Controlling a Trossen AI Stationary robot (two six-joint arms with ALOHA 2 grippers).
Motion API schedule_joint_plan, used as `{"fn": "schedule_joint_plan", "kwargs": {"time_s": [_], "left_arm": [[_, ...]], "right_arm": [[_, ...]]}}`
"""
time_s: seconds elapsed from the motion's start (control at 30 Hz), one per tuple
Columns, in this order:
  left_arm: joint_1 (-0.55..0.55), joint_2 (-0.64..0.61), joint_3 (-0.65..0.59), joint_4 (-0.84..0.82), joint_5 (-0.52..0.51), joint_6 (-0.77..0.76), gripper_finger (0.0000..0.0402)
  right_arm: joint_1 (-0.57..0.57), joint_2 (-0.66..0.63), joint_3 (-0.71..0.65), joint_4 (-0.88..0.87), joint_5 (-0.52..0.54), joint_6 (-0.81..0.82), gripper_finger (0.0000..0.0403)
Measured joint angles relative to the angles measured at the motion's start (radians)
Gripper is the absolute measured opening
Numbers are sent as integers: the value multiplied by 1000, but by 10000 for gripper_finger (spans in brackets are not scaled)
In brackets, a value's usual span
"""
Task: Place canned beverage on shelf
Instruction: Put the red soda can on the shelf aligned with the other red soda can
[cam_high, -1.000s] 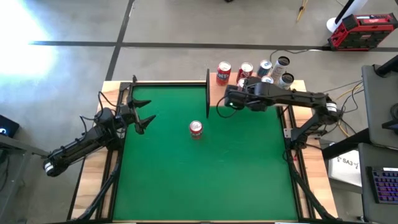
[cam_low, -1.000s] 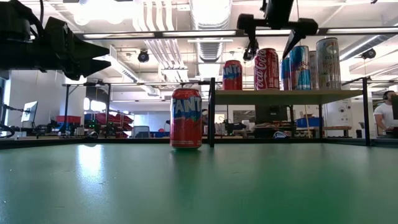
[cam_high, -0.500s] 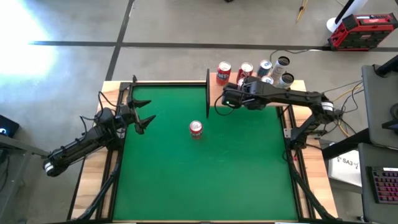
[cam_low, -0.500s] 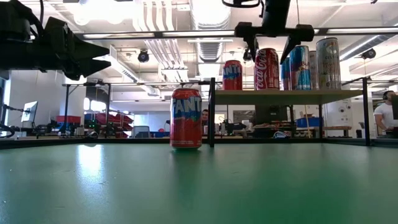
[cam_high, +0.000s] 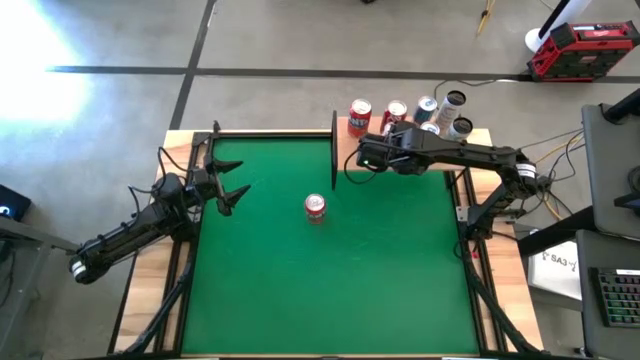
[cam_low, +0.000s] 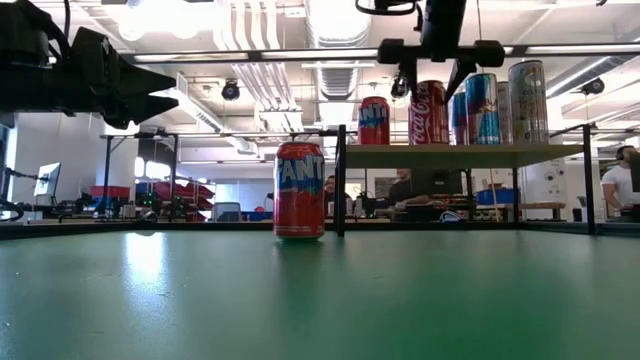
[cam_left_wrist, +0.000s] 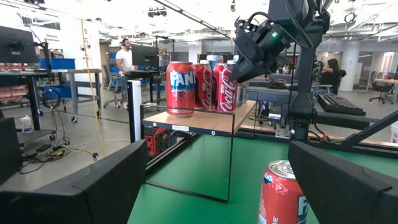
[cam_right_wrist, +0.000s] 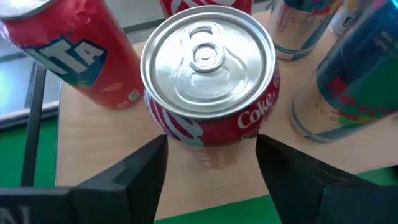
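Hovering over the small light-wood shelf (cam_high: 405, 135) with black posts, the right gripper (cam_right_wrist: 208, 158) straddles a red Coke can (cam_right_wrist: 211, 81) standing among other cans, fingers narrowed beside it, grip uncertain, while a red Fanta can (cam_high: 315, 207) waits mid-felt with open room around, and the left gripper (cam_high: 232, 192) idles wide.

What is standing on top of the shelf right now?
The shelf holds a Fanta can, a Coke can between the right gripper's fingers, and blue cans behind. Cans overlap, so the exact count is unclear.
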Motion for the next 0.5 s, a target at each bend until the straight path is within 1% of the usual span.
{"fn": "schedule_joint_plan", "kwargs": {"time_s": [0.17,0.27,0.37,0.5], "left_arm": [[0,0,0,0,0,0,372],[0,0,0,0,0,0,372],[0,0,0,0,0,0,372],[0,0,0,0,0,0,372]], "right_arm": [[2,0,0,-1,-8,-49,228],[2,0,0,-2,-35,-54,230],[3,-1,0,-4,-54,-49,242],[3,-2,0,-3,-52,-44,273]]}}
